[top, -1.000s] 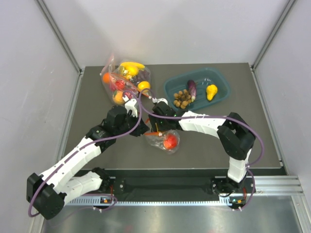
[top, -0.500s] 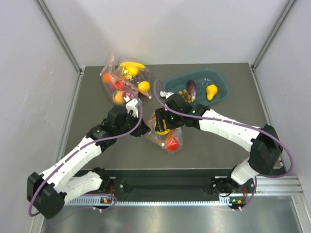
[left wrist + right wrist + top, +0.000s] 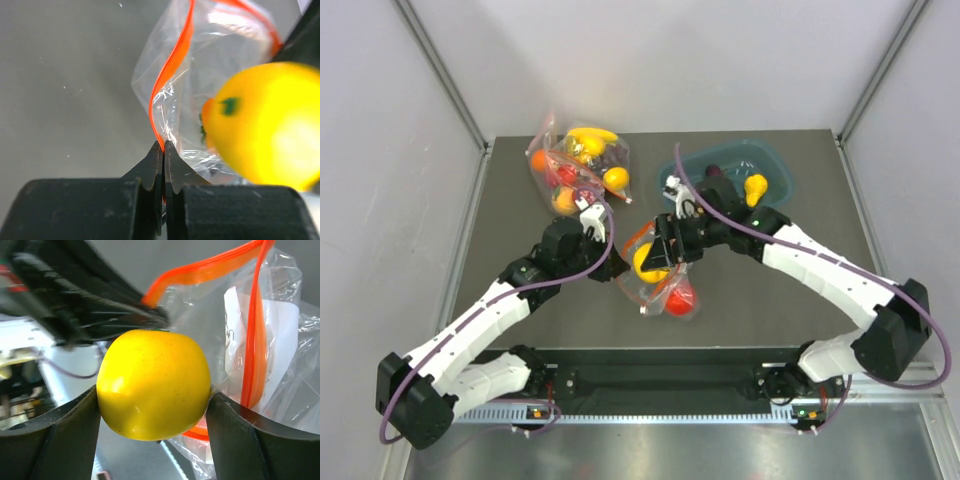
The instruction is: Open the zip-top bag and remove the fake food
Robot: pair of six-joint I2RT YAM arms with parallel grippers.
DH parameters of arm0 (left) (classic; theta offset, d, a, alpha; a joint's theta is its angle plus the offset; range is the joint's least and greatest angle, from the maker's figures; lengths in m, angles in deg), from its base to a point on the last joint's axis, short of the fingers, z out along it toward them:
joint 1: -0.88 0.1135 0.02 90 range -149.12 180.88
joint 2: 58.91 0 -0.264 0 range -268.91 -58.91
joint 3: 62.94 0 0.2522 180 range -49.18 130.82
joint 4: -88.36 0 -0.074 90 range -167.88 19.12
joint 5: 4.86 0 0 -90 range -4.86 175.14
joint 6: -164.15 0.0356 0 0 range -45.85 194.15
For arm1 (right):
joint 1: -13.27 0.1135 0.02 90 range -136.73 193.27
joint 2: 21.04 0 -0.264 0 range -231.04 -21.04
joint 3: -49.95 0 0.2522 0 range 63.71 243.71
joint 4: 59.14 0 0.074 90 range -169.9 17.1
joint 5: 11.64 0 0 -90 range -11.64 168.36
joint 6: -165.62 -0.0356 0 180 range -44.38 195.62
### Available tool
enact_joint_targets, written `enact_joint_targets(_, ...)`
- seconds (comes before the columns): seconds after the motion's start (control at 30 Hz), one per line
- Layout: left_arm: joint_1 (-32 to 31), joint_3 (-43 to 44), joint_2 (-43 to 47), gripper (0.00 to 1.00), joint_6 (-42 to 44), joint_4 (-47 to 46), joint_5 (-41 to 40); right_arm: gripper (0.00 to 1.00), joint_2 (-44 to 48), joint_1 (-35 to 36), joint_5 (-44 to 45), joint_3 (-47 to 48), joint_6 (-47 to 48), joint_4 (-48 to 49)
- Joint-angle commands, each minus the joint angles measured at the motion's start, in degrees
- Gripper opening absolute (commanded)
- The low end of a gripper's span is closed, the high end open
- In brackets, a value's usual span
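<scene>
At the far left of the desk (image 3: 520,220), a matte dark grey sheet, lies a second bag (image 3: 575,165), clear and crumpled, stuffed with yellow, orange and red fruit.

Toward the middle, the left claw (image 3: 161,150) is pinched fully closed on the zip strip (image 3: 181,50) of the bag (image 3: 210,60). Its two black pointed tips meet with only the thin red-orange band between them. The bag sits mid-desk, between the two claws. It is thin, glossy film, creased and crinkled, and its mouth is open, with the strip running in two separate curved lines. A round red tomato (image 3: 678,296) lies inside the bag's near end. From the left wrist a reddish shape with a green spot shows behind the film; it is probably that tomato, but the view is blurred.

Just right of the strip, the right claw (image 3: 153,394) is spread wide around a lemon (image 3: 152,385), one black finger against each side. The lemon is smooth, shiny, bright yellow and nearly round, and it is held at the bag's mouth.

At the far right stands a teal tray (image 3: 775,160), a shallow plastic tray with rounded corners, with a glossy yellow pear (image 3: 755,188) inside it.
</scene>
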Motion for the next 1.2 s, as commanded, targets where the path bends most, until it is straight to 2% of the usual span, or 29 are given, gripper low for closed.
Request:
enact_joint_targets(0.0, -0.1, 0.6, 0.5, 0.0, -0.1, -2.3, -0.3, 0.65, 4.8, -3.9, -12.3, -1.3, -3.8, 8.1)
enact_joint_targets(0.13, -0.1, 0.6, 0.5, 0.0, -0.1, -2.4, 0.1, 0.67, 7.1, -7.6, -15.9, -7.0, -8.5, 17.6)
enact_joint_targets(0.27, -0.1, 0.6, 0.5, 0.0, 0.3, -2.3, -0.1, 0.67, 6.5, -8.4, -13.4, -11.4, -8.7, 20.5)
enact_joint_targets(0.3, -0.1, 0.7, 0.5, 0.0, 0.3, -2.1, -0.1, 0.66, 6.8, -8.4, -13.1, -13.0, -11.3, 22.8)
enact_joint_targets(0.43, -0.1, 0.9, 0.5, 0.0, 0.6, -1.2, -0.2, 0.68, 7.6, -9.4, -13.2, -22.9, -23.6, 45.5)
enact_joint_targets(0.5, -0.1, 0.6, 0.5, 0.0, 0.3, -1.5, 0.1, 0.68, 6.4, -9.9, -12.4, -23.9, -27.3, 50.2)
enact_joint_targets(0.73, -0.1, 2.1, -2.9, 0.0, 1.1, -2.1, 0.1, 0.7, 4.0, -11.6, -10.1, -23.6, -32.5, 55.2)
enact_joint_targets(0.87, -0.1, 2.2, -3.8, 0.0, 1.3, -1.8, -0.4, 0.71, 3.4, -12.8, -11.0, -23.5, -32.9, 53.8)
enact_joint_targets(0.9, -0.1, 2.1, -3.9, 0.0, 1.1, -1.9, -0.2, 0.72, 3.4, -12.9, -10.9, -23.0, -30.4, 51.9)
enact_joint_targets(0.97, -0.2, 1.7, -4.1, 0.0, 0.9, -1.8, -0.1, 0.71, 3.0, -12.6, -9.7, -19.6, -25.3, 41.4)
enact_joint_targets(1.0, -0.1, 1.6, -3.9, 0.0, 0.8, -1.8, -0.1, 0.71, 2.8, -12.2, -8.3, -16.9, -19.3, 36.8)
enact_joint_targets(1.03, -0.1, 1.5, -3.9, 0.0, 0.7, -1.7, -0.3, 0.71, 2.7, -11.9, -6.8, -16.0, -16.6, 28.7)
enact_joint_targets(1.1, -0.1, 1.2, -3.8, 0.0, 0.6, -2.0, 0.0, 0.71, 2.6, -11.6, -3.9, -15.5, -12.7, 23.4)
enact_joint_targets(1.17, -0.2, 1.1, -3.8, 0.0, 0.6, -2.6, 0.5, 0.71, 2.2, -11.3, -1.8, -16.0, -11.8, 22.3)
